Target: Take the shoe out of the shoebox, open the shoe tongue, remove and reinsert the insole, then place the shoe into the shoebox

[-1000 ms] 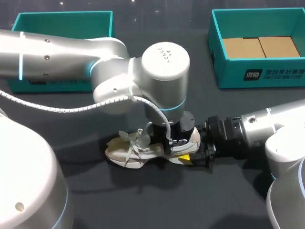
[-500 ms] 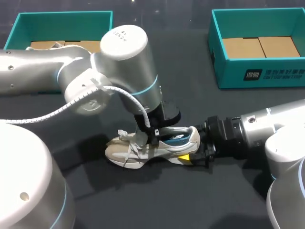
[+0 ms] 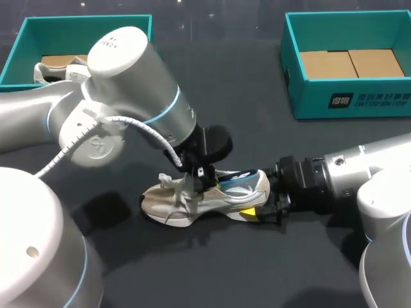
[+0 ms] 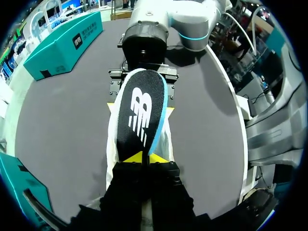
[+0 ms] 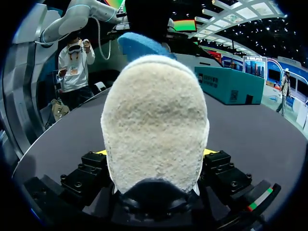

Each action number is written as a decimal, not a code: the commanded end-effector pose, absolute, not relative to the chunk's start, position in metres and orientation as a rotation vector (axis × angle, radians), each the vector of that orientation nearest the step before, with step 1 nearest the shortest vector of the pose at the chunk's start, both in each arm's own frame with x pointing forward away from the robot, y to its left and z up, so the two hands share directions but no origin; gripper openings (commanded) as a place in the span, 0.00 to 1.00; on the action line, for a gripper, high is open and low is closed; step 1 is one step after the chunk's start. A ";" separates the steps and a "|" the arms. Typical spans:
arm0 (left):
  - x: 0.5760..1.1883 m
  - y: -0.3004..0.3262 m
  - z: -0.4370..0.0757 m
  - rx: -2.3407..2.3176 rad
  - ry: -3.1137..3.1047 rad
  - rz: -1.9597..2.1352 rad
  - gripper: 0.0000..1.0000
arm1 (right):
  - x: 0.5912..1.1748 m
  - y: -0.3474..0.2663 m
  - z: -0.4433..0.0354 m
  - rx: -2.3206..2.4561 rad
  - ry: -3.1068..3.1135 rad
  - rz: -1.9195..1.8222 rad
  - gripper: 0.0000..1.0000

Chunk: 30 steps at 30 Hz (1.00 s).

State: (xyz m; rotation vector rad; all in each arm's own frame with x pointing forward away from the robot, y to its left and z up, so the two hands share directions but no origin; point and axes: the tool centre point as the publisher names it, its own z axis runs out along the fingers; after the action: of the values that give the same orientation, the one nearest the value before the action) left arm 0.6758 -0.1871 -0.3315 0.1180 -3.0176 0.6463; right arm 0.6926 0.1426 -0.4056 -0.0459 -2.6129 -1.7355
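Insole [image 4: 142, 115] lifted at the shoe [image 3: 186, 206], black side up with a blue edge, near end pinched in the left gripper [image 4: 143, 158], yellow tips pressed together on it from both sides. Far end reaching back to the heel; hard to tell whether any of it sits inside.

Shoe upright on its sole around the middle of the tabletop [image 3: 270, 276], a little toward the near edge, toe pointing to the left edge and laces loose. Heel clamped in the right gripper [image 5: 155, 152], one finger on each side, pinning it down low on the surface.

Empty box [image 3: 347, 106] at the far right corner, well apart from the shoe. Other box [image 3: 83, 25] at the far left corner, with a second shoe [image 3: 54, 67] inside.

Clearly the insole-removal step, and probably close to done. Next move, by the look of it: lower the insole and feed it straight back in with the heel held firm. Calls for a low, flat angle, front end first under the tongue, no snagging on the laces, and a steady hold on the heel so the shoe cannot slide toward the left edge.
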 end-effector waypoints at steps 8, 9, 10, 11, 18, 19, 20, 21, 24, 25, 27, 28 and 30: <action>0.678 -0.215 -0.312 0.124 -3.059 0.755 0.00 | 0.692 0.145 -0.406 -0.048 -2.617 -1.729 0.00; 0.680 -0.218 -0.312 0.130 -3.069 0.753 0.00 | 0.692 0.145 -0.406 -0.048 -2.617 -1.729 0.00; 0.681 -0.220 -0.312 0.134 -3.074 0.753 0.00 | 0.692 0.145 -0.406 -0.048 -2.617 -1.729 0.00; 0.683 -0.222 -0.311 0.138 -3.081 0.752 0.00 | 0.692 0.145 -0.406 -0.048 -2.617 -1.729 0.00; 0.679 -0.222 -0.303 0.120 -3.126 0.812 0.48 | 0.692 0.145 -0.406 -0.048 -2.617 -1.729 0.00; 0.678 -0.222 -0.303 0.118 -3.132 0.815 0.49 | 0.692 0.145 -0.406 -0.048 -2.617 -1.729 0.00; 0.676 -0.222 -0.303 0.105 -3.135 0.824 0.52 | 0.692 0.145 -0.406 -0.048 -2.617 -1.729 0.00; 0.674 -0.221 -0.303 0.102 -3.149 0.836 0.63 | 0.692 0.145 -0.406 -0.048 -2.617 -1.729 0.00; 0.670 -0.220 -0.304 0.109 -3.175 0.877 0.66 | 0.692 0.145 -0.406 -0.048 -2.617 -1.729 0.00; 0.669 -0.219 -0.304 0.111 -3.181 0.898 0.65 | 0.692 0.145 -0.406 -0.048 -2.617 -1.729 0.00; 0.668 -0.219 -0.305 0.110 -3.194 0.925 0.66 | 0.692 0.145 -0.406 -0.048 -2.617 -1.729 0.00; 0.668 -0.219 -0.305 0.111 -3.197 0.939 0.67 | 0.692 0.145 -0.406 -0.048 -2.617 -1.729 0.00; 0.666 -0.219 -0.305 0.104 -3.209 0.956 0.69 | 0.692 0.145 -0.406 -0.048 -2.617 -1.729 0.00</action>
State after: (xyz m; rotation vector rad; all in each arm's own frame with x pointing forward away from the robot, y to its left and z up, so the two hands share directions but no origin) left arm 0.6729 -0.2274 -0.3019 0.1005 -3.2033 0.9114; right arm 0.6926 0.1426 -0.4057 -0.0458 -2.6128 -1.7356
